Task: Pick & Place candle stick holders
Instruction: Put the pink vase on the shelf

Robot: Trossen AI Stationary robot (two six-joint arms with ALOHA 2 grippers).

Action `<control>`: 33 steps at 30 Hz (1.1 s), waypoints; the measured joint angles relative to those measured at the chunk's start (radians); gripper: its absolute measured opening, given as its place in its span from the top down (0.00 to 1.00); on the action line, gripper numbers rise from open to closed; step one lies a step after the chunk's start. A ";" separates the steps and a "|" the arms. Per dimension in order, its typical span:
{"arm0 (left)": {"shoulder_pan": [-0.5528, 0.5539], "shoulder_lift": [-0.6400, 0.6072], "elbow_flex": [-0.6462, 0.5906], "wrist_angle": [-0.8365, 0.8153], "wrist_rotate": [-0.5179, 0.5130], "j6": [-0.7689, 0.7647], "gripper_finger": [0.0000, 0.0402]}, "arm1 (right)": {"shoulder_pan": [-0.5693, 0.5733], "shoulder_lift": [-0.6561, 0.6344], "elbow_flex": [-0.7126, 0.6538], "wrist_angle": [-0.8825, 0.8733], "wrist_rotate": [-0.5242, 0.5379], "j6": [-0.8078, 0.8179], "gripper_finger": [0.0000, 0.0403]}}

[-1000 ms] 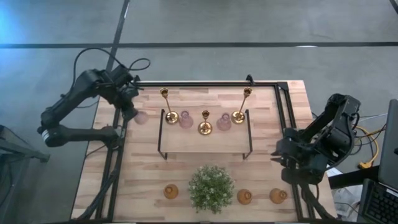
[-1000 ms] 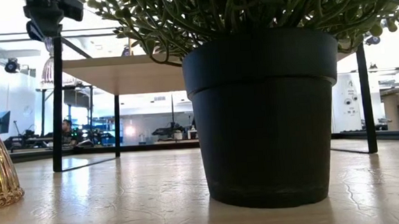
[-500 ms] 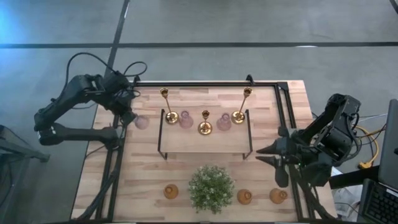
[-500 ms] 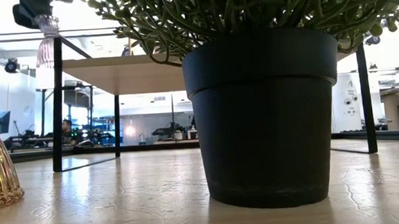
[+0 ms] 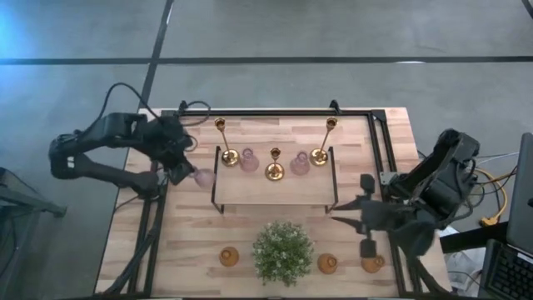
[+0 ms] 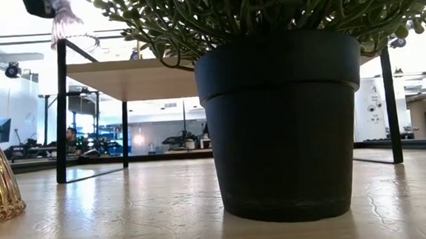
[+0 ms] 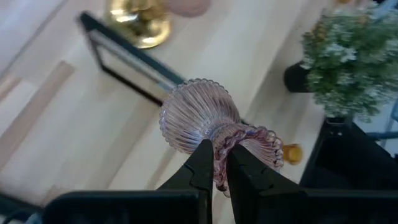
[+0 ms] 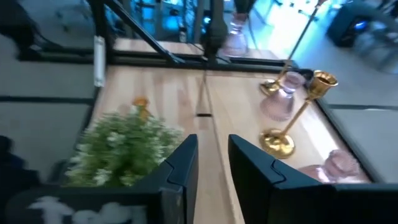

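Note:
My left gripper (image 5: 181, 170) is shut on a ribbed pink-lilac glass holder (image 5: 201, 177) and holds it in the air just left of the black-framed riser (image 5: 218, 179). The low view shows this holder (image 6: 69, 26) high up. Three brass holders (image 5: 274, 169) and two pink ones (image 5: 249, 160) stand on their bases around the riser's far part. Three amber ones (image 5: 229, 257) stand along the near edge. My right gripper (image 5: 341, 218) is open with nothing between its fingers, above the table right of the plant. My left gripper pinches the pink holder's frilled rim (image 7: 235, 138) between its two fingers (image 7: 202, 163). The fingers slant down from the table's left side. The holder is lifted clear of the table and tilted, its ribbed bulb (image 7: 194, 115) pointing away from the fingers.
A bushy green plant (image 5: 283, 252) in a black pot (image 6: 280, 123) stands at the near middle between the amber holders. The riser's black legs (image 6: 62, 114) and wooden top (image 5: 275, 190) take up the table's centre. A black frame rail (image 5: 275, 112) runs along the far edge.
My left gripper has swung from the table's far left corner toward the right and the near side, up to the riser's left end. It has carried the pink holder along and a little higher. My right gripper has moved toward the table's middle and tipped up closer to level.

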 joint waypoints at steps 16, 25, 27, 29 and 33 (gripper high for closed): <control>-0.306 0.049 0.000 0.187 -0.078 -0.220 0.93 | -0.162 0.228 0.029 0.149 0.018 -0.061 0.63; -0.325 0.131 0.008 0.346 -0.058 -0.206 0.93 | -0.226 0.327 0.131 0.152 0.041 -0.063 0.48; -0.326 0.145 0.016 0.349 -0.058 -0.198 0.93 | -0.239 0.350 0.160 0.152 0.041 -0.075 0.45; -0.326 0.155 0.024 0.353 -0.058 -0.182 0.93 | -0.250 0.375 0.194 0.152 0.043 -0.106 0.42; -0.326 0.168 0.046 0.372 -0.064 -0.159 0.93 | -0.267 0.434 0.270 0.153 0.044 -0.156 0.38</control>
